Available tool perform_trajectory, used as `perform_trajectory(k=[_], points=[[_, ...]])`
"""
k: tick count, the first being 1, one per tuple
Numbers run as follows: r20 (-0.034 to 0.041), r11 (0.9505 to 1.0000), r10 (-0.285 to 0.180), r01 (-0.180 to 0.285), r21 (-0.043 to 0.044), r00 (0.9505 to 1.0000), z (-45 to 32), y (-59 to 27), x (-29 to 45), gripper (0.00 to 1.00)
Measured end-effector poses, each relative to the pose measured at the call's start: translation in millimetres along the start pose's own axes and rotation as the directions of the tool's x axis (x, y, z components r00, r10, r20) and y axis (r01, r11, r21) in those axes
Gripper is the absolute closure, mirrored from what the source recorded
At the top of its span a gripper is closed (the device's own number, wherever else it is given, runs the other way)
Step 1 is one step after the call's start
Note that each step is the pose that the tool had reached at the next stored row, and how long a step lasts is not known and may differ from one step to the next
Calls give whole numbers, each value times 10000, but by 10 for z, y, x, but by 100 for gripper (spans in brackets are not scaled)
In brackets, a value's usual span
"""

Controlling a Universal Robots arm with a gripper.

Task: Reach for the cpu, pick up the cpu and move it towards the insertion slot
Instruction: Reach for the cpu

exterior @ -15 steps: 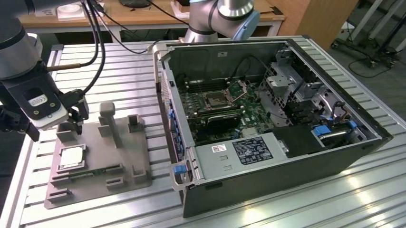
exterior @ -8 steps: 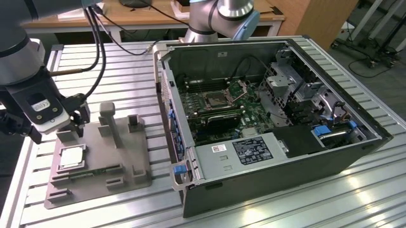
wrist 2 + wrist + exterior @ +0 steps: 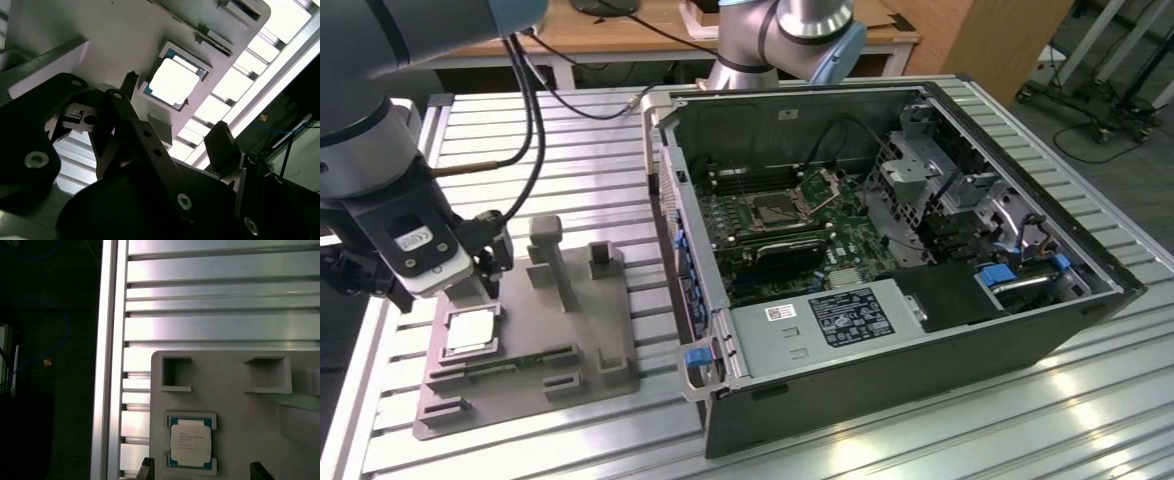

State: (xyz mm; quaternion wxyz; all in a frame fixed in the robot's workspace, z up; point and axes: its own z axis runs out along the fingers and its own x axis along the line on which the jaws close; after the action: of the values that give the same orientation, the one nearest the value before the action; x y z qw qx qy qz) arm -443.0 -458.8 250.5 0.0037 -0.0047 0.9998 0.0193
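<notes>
Second wrist view showed the gripper (image 3: pixel 175 101) wide open and empty, the cpu (image 3: pixel 172 82) lying untouched just ahead, between its fingers (image 3: pixel 220 145).

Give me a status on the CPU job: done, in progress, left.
Done: the reach, it seems; the gripper hovers open over the cpu. In hand: nothing; the cpu lies in its recess in the grey fixture, not gripped. Left: the pick-up and the carry to the insertion slot inside the open computer case.
</notes>
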Motion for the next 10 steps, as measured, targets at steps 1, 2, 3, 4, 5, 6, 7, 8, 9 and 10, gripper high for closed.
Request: perform_trajectory(k=[1,2,3,4,5,6,7,8,9,10], points=[[0,10000,4,-4,0,10000,19,-2,0,19],[1,10000,8,-8,0,10000,37,-3,0,19],[0,10000,13,-13,0,10000,55,-4,1,19],[1,10000,20,-20,0,10000,73,-4,1,19],[2,10000,25,-25,0,10000,91,-5,1,19],[2,10000,26,-26,0,10000,109,-6,1,19],[2,10000,27,-27,0,10000,128,-7,2,19],[1,10000,26,-26,0,10000,146,-7,5,19],[1,10000,27,-27,1,10000,165,-4,10,19],[1,10000,27,-27,1,10000,182,1,23,19]])
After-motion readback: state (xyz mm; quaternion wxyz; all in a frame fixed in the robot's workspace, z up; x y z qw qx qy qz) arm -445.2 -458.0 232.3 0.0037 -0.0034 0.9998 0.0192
